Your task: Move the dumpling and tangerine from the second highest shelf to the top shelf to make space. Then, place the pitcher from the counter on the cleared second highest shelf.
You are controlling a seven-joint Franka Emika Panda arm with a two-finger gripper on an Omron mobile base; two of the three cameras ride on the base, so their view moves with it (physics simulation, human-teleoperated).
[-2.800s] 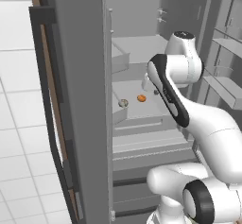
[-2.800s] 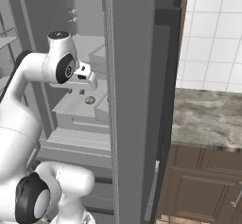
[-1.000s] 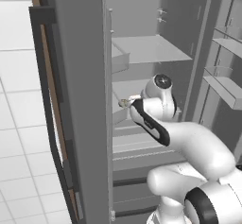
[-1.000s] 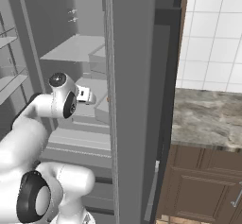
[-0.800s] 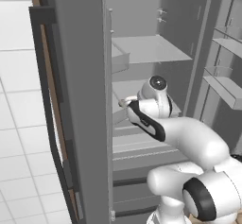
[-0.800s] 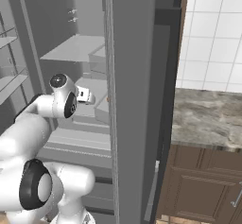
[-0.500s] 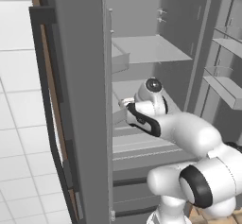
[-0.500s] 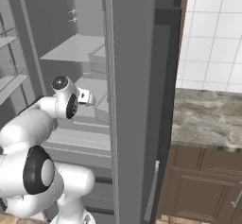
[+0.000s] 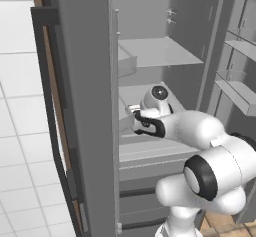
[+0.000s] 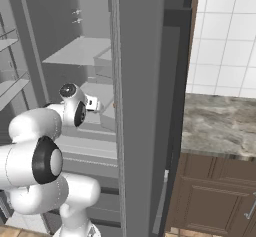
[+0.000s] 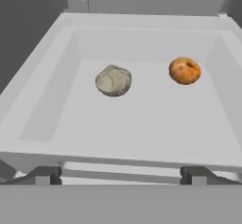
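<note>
Our hand (image 11: 120, 175) is spread wide and empty at the near rim of the tray shelf (image 11: 56, 100); the dumpling (image 11: 113, 80) lies straight ahead mid-shelf, the tangerine (image 11: 184, 70) beside it rightward.

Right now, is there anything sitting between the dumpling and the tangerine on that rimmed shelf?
No. In the hand view, only bare shelf floor lies between the dumpling and the tangerine on the second highest shelf; they sit apart.

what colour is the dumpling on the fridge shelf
Dull beige-grey with pale patches; the dumpling shows best in the hand view.
</note>
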